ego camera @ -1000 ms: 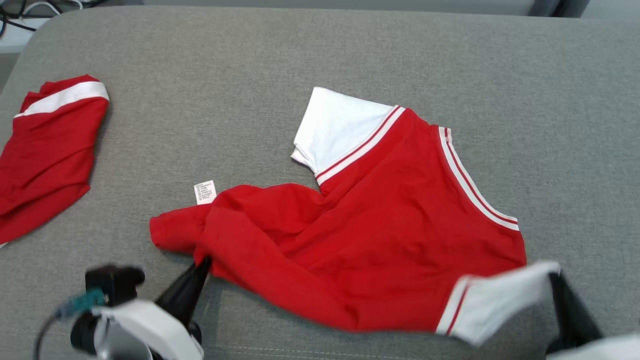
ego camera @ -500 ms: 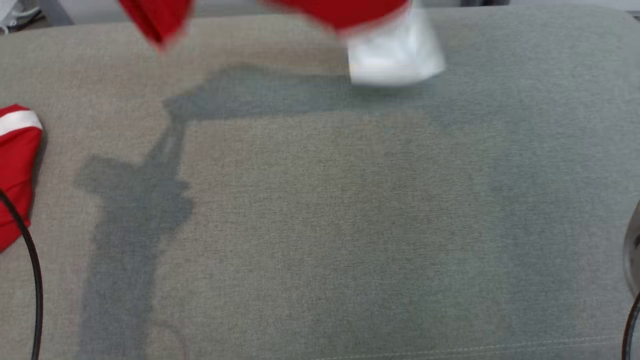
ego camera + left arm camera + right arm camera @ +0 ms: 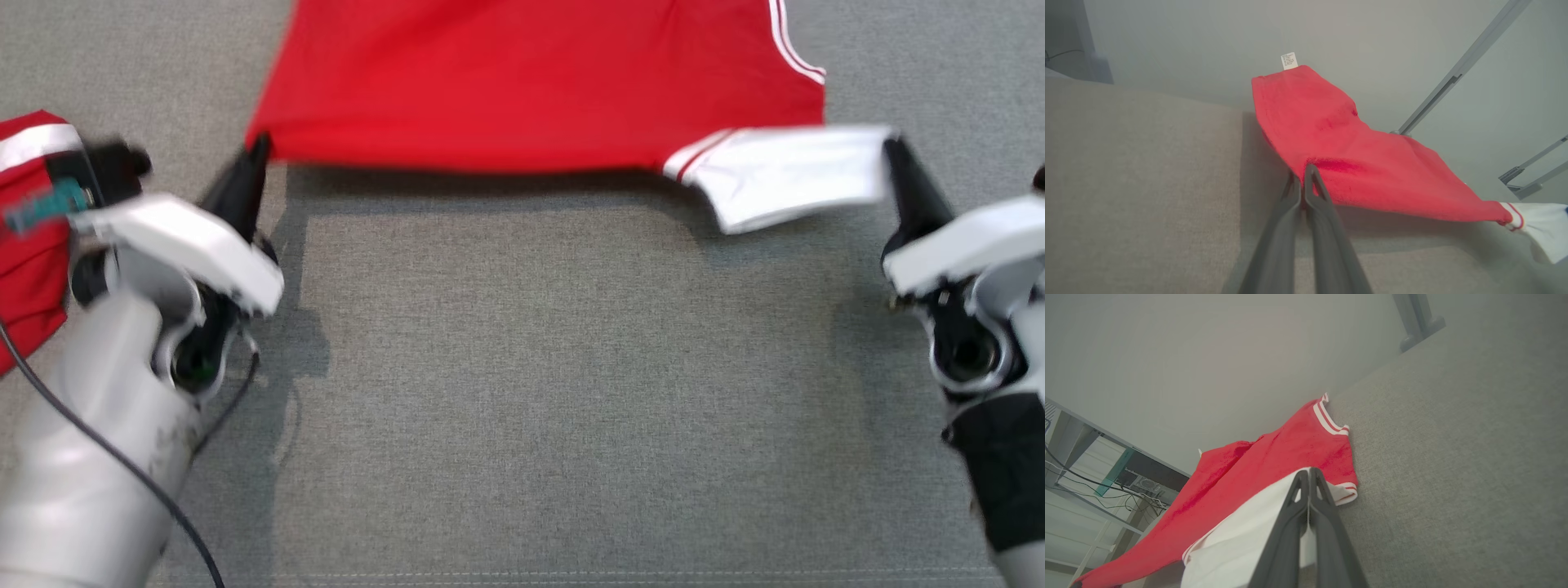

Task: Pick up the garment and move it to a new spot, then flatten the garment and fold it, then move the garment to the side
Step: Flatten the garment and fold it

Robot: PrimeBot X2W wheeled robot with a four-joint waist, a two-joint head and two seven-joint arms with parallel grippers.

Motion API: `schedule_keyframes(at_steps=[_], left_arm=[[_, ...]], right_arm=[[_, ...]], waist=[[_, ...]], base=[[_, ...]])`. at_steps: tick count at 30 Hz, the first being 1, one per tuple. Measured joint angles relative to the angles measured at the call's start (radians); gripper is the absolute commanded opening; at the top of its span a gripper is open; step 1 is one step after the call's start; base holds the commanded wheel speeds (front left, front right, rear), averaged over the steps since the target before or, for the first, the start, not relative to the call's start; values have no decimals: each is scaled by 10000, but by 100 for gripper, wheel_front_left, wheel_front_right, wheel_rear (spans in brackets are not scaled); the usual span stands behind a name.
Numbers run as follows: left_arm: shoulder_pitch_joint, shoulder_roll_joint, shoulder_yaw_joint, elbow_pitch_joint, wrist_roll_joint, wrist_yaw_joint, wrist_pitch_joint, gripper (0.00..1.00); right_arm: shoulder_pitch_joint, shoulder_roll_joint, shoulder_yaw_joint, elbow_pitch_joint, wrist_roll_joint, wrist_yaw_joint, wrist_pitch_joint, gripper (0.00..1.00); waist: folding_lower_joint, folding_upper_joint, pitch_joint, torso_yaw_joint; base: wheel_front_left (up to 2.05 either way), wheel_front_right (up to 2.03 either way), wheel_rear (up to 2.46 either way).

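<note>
Head view: grey woven cushion (image 3: 531, 392) spreads below, and the red garment (image 3: 522, 82) stretches taut from left gripper (image 3: 258, 151) to right gripper (image 3: 891, 149), its top cut off by the frame. Left is pressed together on the red corner, right pinches the blurred white sleeve (image 3: 784, 167); a small label (image 3: 1289, 61) pokes up.

Garment (image 3: 522, 82) cut off at head view's top edge; white sleeve (image 3: 784, 167) blurred; label (image 3: 1289, 61) print too small to read.

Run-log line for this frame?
left gripper: shut on red-and-white fabric garment | right gripper: shut on its white sleeve | garment: stretched between them over grey cushion
</note>
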Motion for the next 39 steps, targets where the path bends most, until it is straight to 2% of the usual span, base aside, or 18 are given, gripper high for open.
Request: schedule_keyframes(at_steps=[4, 11, 16, 20, 23, 24, 26, 29, 33, 36, 39], left_arm=[[1133, -190, -79, 40, 121, 190, -863, 0], [2523, 65, -326, -986, 347, 805, -1043, 0], [4352, 410, -330, -2502, 330, 1532, -1070, 0], [5765, 828, -309, -3962, 316, 2320, -1005, 0], [6664, 1037, -257, -4926, 244, 2859, -876, 0], [7103, 1179, -159, -5497, 244, 3152, -867, 0], [7263, 1273, -113, -5781, 242, 3281, -844, 0], [7520, 1624, -56, -6458, 245, 3697, -529, 0], [7657, 1743, -40, -7053, 251, 3950, -412, 0], [7657, 1762, -23, -7235, 257, 4094, -280, 0], [7660, 1697, -102, -7078, 226, 4090, -249, 0]], right_arm=[[1231, 59, 94, -339, 667, 0, -295, 0], [2672, -203, 301, -1618, 1091, 2, -625, 0], [4515, -284, 247, -2796, 1072, 0, -715, 0], [6146, -130, -184, -3605, 782, 2, -711, 0], [7171, 228, -625, -4172, 474, 0, -568, 0], [7694, 612, -982, -4581, 270, 2, -445, 0], [7884, 786, -1141, -4821, 211, 0, -351, 0], [8227, 1150, -1586, -5250, -192, 0, 159, 0], [8414, 1680, -2140, -5879, -282, 0, 449, 0], [8431, 1795, -2416, -6077, -349, 0, 658, 0], [8431, 1866, -2510, -5845, -1078, 0, 894, 0]], waist=[[0, 0, 1, 56], [0, 0, -440, 82], [0, 0, -883, 112], [0, 0, -1201, 130], [0, 0, -1377, 136], [0, 0, -1455, 137], [1, 0, -1480, 140], [0, 0, -1540, 150], [0, 0, -1607, 157], [1, 0, -1622, 141], [0, 0, -1593, 113]], base=[[0, 0, 0], [0, 0, 0], [0, 0, 0], [0, 0, 0], [0, 0, 0], [0, 0, 0], [0, 0, 0], [0, 0, 0], [0, 0, 0], [0, 0, 0], [0, 0, 0]])
